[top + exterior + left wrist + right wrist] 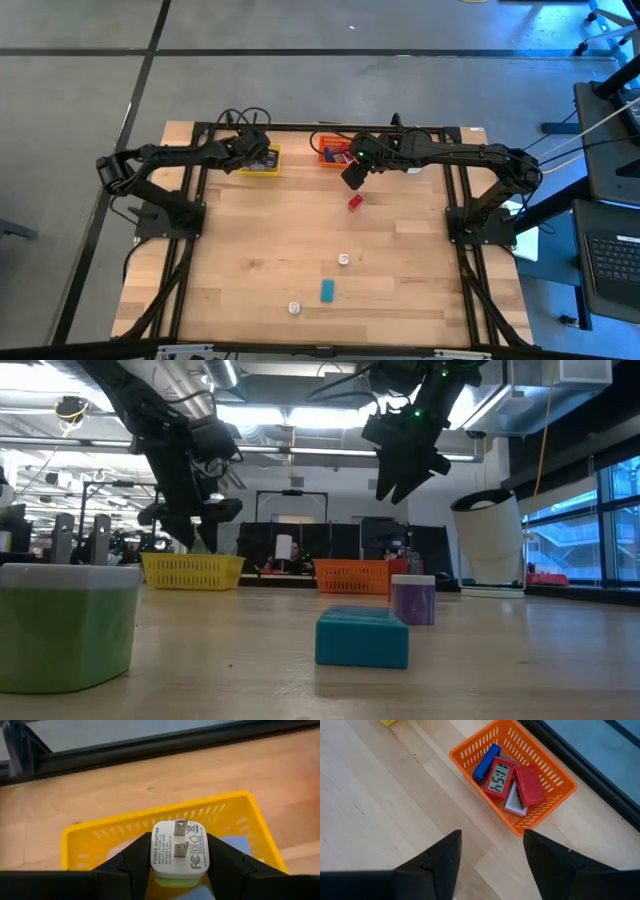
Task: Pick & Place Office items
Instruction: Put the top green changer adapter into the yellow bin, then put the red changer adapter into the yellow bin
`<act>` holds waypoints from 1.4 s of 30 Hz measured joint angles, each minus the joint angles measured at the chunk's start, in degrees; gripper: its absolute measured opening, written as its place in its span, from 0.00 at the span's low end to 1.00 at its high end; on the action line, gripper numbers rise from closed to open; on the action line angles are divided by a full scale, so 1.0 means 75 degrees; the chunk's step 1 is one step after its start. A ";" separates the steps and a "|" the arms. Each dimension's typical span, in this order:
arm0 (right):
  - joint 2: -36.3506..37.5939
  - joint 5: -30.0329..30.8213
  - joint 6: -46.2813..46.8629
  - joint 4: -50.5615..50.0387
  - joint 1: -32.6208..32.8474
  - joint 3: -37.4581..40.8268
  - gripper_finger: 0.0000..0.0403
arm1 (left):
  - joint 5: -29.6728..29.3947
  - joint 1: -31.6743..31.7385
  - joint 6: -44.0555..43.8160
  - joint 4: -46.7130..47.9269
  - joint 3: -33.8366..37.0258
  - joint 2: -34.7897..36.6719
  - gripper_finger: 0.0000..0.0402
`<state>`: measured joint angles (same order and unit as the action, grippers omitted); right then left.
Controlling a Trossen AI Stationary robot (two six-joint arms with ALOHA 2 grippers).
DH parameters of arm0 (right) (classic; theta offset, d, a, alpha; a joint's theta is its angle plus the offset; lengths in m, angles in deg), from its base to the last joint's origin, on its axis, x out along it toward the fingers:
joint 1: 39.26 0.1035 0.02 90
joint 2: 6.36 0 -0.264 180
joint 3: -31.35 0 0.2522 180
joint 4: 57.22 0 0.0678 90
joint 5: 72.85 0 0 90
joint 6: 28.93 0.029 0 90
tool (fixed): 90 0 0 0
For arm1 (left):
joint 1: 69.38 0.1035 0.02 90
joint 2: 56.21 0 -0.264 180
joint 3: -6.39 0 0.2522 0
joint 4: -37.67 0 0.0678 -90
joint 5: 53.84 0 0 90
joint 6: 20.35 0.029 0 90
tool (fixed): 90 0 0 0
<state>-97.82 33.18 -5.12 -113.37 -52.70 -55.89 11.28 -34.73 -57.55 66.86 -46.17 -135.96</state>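
White plastic sits between my left gripper's (179, 870) fingers: a power adapter (179, 849), prongs facing the wrist camera, clamped firmly on its two flat sides. I hold it above the yellow tray (100, 837), which lies at the far edge of the table (250, 260) on the left

To finish this step well, I judge I should centre the adapter over the tray's open middle, clear of the mesh walls, and come low before letting go so it drops flat and does not bounce out. Something blue already lies in the tray under me, so I would aim beside it, not on top

My right gripper (490, 857) hangs with its jaws spread and nothing between them, just this side of the orange tray (555, 790). That tray holds a red clock (499, 777), a blue block (486, 762), a red block (530, 785) and a white piece (514, 806) under them

Out on the table four items wait: a red one (354, 202) close below my right gripper, a small white one (343, 259) mid-table, a teal block (328, 290) and another white one (294, 308) near the front edge. The red one looks like the right arm's natural next pick
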 joint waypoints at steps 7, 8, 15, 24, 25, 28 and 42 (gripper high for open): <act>0.0000 -0.0003 0.0000 -0.0002 0.0001 0.0000 0.54 | 0.0174 -0.0006 0.0066 -0.0333 0.0023 -0.0116 0.41; 0.0000 -0.0003 -0.0005 0.0000 -0.0002 0.0000 0.54 | 0.0234 -0.0006 0.0170 -0.0324 0.0025 -0.0112 0.42; 0.0000 -0.0085 -0.0032 -0.0003 0.0000 0.0000 0.54 | 0.0496 0.0000 0.0319 -0.0383 0.0026 -0.0077 0.50; 0.0000 -0.1573 -0.1087 -0.0813 0.0001 -0.0003 0.54 | 0.1480 -0.0006 0.0603 -0.0367 0.0026 0.0592 0.53; 0.0000 -0.1903 -0.1425 -0.1099 0.0010 -0.0003 0.54 | 0.1606 -0.0006 0.0558 -0.0370 0.0026 0.0735 0.53; 0.0000 -0.2644 -0.2744 -0.1903 0.0077 -0.0003 0.54 | 0.1934 -0.0006 0.0457 -0.0369 0.0026 0.1176 0.52; -0.0347 -0.3247 -0.8101 -0.1194 0.0444 -0.0006 0.54 | 0.2479 -0.1020 -0.0236 -0.0964 0.0026 0.3199 0.50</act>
<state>-100.42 8.83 -65.87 -122.32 -49.37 -55.93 29.87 -42.38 -59.32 59.63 -45.98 -111.97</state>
